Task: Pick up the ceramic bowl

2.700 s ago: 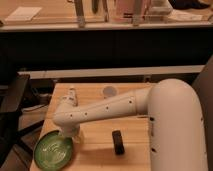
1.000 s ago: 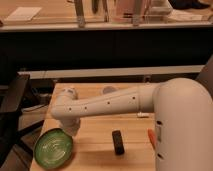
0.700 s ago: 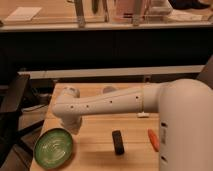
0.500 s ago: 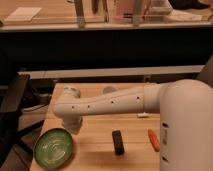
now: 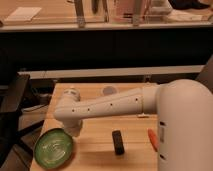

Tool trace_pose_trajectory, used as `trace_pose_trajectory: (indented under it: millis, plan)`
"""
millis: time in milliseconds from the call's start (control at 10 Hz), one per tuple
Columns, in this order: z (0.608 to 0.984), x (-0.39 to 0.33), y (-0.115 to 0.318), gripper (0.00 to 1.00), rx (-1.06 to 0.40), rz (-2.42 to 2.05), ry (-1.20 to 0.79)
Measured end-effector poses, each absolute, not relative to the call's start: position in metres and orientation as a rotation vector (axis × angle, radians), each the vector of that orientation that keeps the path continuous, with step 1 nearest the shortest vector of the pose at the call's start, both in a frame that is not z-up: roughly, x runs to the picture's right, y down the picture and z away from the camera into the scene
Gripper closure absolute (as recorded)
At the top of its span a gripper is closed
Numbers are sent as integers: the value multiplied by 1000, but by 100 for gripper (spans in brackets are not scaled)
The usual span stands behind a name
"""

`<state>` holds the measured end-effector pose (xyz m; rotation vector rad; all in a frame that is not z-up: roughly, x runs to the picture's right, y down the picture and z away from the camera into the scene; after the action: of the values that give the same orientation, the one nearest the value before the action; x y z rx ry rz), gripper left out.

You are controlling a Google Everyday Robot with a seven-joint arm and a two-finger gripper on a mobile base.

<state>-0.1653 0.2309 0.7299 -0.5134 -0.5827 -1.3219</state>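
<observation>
The ceramic bowl (image 5: 53, 148) is wide, shallow and glossy green with pale rings inside. It sits at the front left corner of the wooden table (image 5: 100, 145). My white arm reaches across the table from the right to a bent wrist (image 5: 69, 109). My gripper (image 5: 75, 130) points down from there, right at the bowl's upper right rim. The wrist hides most of the gripper, and I cannot tell whether it touches the bowl.
A small black block (image 5: 118, 142) stands on the table to the right of the bowl. A small grey round disc (image 5: 109, 90) lies near the table's far edge. An orange object (image 5: 152, 139) shows beside my white body. A dark chair (image 5: 12, 112) stands to the left.
My wrist has risen and shifted slightly right since the earliest frame, and the orange object has come into view. The bowl and black block have not moved.
</observation>
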Motion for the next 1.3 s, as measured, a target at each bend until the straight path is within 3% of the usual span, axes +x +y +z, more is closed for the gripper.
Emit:
trace_pose_trajectory:
  millis: [1300]
  plan:
    - [752, -166, 250, 20, -511, -1384, -609]
